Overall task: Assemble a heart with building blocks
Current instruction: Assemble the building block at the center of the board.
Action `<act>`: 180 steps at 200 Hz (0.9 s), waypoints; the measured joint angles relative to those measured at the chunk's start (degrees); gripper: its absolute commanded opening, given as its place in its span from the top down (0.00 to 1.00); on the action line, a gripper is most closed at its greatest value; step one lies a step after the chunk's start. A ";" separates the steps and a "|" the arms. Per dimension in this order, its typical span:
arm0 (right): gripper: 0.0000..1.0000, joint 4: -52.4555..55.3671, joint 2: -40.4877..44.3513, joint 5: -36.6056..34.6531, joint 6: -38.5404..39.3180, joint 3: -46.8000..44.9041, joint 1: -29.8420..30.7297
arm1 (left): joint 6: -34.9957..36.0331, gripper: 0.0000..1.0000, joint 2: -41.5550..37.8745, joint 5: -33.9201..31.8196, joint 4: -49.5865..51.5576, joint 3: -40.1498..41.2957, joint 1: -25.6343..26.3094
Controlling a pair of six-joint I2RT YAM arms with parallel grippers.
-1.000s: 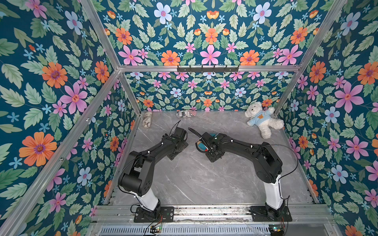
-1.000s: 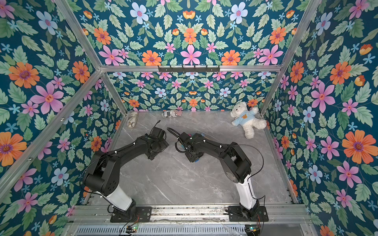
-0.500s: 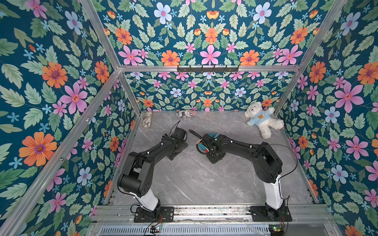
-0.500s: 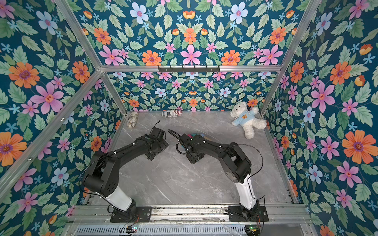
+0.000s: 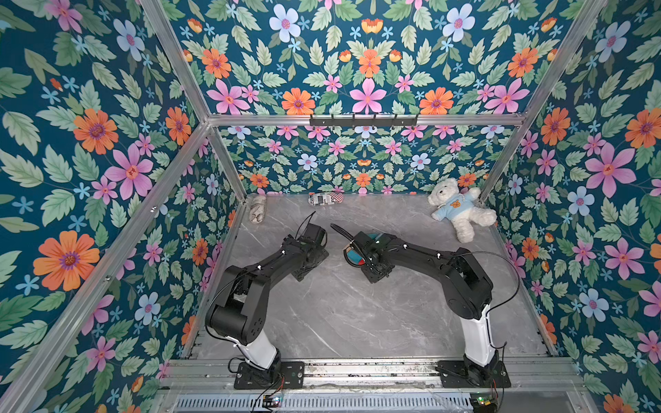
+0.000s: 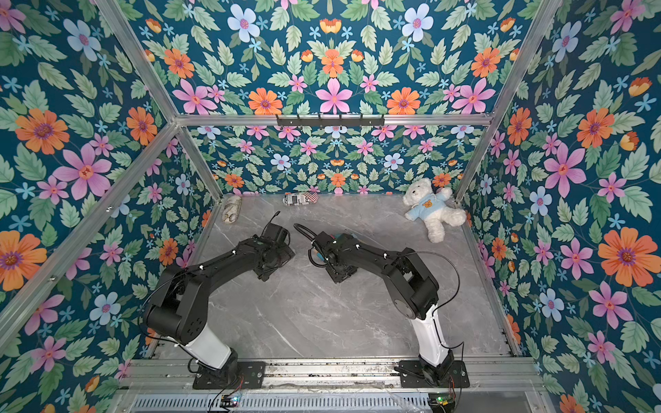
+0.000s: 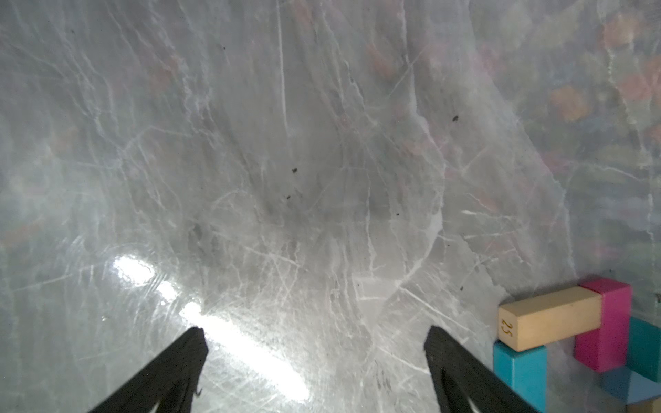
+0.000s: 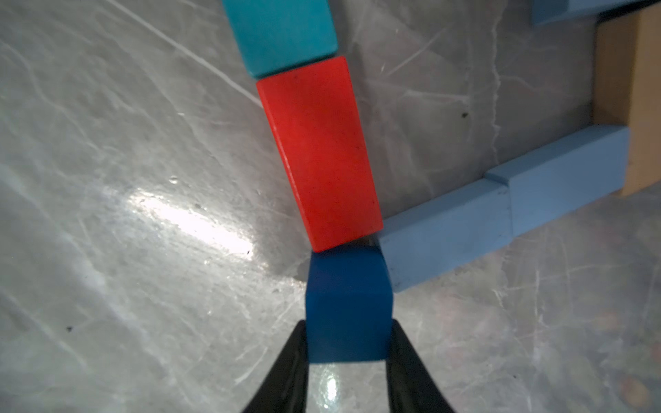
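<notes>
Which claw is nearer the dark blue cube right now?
Right. The right claw has its fingers against both sides of the dark blue cube. The left claw hangs open over the table, off to the side of the blocks.

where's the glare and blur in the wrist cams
Left wrist view: white glare streak on the table, far part hazy with smeared flower reflections. Right wrist view: glare patch beside the red block; tan block at the edge looks soft.
</notes>
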State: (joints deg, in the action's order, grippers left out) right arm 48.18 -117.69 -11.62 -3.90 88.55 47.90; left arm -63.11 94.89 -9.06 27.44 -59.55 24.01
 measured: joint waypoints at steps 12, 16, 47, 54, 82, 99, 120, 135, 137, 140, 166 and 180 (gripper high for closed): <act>0.64 0.00 -0.04 0.00 0.02 0.00 0.00 | 0.00 0.01 0.00 0.00 0.00 0.00 0.00; 0.64 0.00 -0.04 0.00 0.02 0.00 0.00 | 0.00 0.01 0.00 0.00 0.00 0.00 0.00; 0.59 0.00 -0.04 -0.04 0.02 0.00 0.00 | 0.00 0.01 0.00 0.00 0.00 0.00 -0.02; 0.57 0.00 -0.04 -0.17 0.02 0.00 0.00 | 0.00 0.01 0.00 0.00 0.00 0.00 -0.02; 0.55 0.02 -0.04 -0.66 0.02 0.13 0.00 | 0.00 0.01 0.00 0.00 -0.02 0.00 -0.04; 0.55 -0.02 -0.04 -0.87 0.02 0.33 0.00 | 0.00 0.01 0.00 0.00 -0.02 0.00 -0.07; 0.57 -0.02 -0.04 -0.98 0.02 0.42 0.00 | 0.00 0.01 0.00 0.00 -0.02 0.00 -0.07; 0.57 -0.04 0.09 -1.18 0.02 0.31 0.00 | 0.00 0.01 0.00 0.00 -0.02 0.00 -0.07; 0.57 -0.04 0.17 -1.22 0.02 0.31 0.00 | 0.00 0.01 0.00 0.00 -0.02 0.00 -0.07; 0.57 -0.02 0.28 -1.31 0.00 0.22 0.00 | 0.00 0.01 0.00 0.00 -0.02 0.00 -0.07; 0.59 -0.04 2.08 -1.60 -0.22 -0.57 -0.02 | 0.00 0.01 0.00 0.00 -0.02 0.02 -0.07; 0.59 -0.09 3.13 -1.84 -0.50 -1.25 -0.02 | 0.00 0.01 0.00 0.00 -0.02 0.04 -0.07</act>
State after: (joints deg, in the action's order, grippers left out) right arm 48.10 -114.56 -13.45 -4.40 87.31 47.88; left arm -63.11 94.89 -9.06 27.42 -59.51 23.94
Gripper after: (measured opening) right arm 0.413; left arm 0.987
